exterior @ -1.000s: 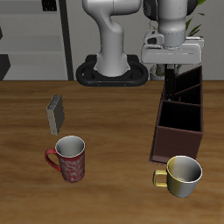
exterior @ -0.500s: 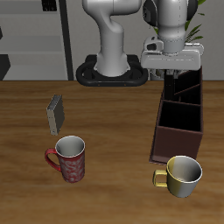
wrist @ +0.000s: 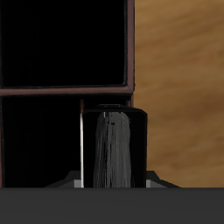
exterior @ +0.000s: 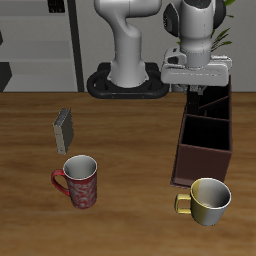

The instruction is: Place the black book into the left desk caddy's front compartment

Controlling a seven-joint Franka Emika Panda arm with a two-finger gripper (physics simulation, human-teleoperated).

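Exterior view: the hand (exterior: 203, 92) hangs over the far end of the left desk caddy (exterior: 205, 140), above its rim; what it carries is hard to make out here. A grey book (exterior: 64, 129), a red mug (exterior: 79, 180) and a yellow mug (exterior: 206, 199) stand on the table (exterior: 130, 215).

Wrist view: the black book (wrist: 115, 146) shows upright between the fingers, so the hand is clenched on it, above the caddy's dividers. Judging by this, pickup and carry are done; lowering into the back compartment and release remain.
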